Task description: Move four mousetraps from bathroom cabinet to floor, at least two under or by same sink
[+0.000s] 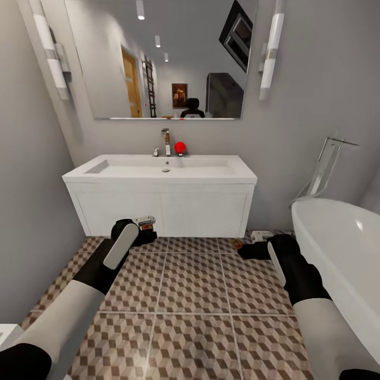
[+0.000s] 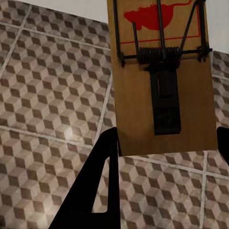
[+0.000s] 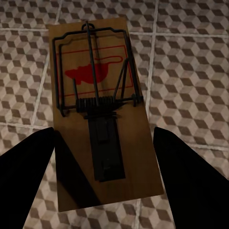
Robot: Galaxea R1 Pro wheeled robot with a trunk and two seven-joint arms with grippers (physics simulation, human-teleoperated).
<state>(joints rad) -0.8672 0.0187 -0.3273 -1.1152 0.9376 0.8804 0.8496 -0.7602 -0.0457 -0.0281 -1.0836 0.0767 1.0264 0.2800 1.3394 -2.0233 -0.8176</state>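
White vanity sink point(image 1: 158, 174) sits dead ahead under the mirror point(image 1: 158, 58), and both arms reach low toward its base over the cube-pattern bathroom floor point(image 1: 179, 295). The left pincer point(image 2: 164, 143) has a mousetrap point(image 2: 162, 81) clamped between its fingers, held just above the tiles right in front of the sink. The right pincer point(image 3: 102, 157) is spread wide with another mousetrap point(image 3: 100, 109) between the fingers, gripped by both; looks like it's held above the tiles near the sink's corner by the bathtub point(image 1: 343, 248).
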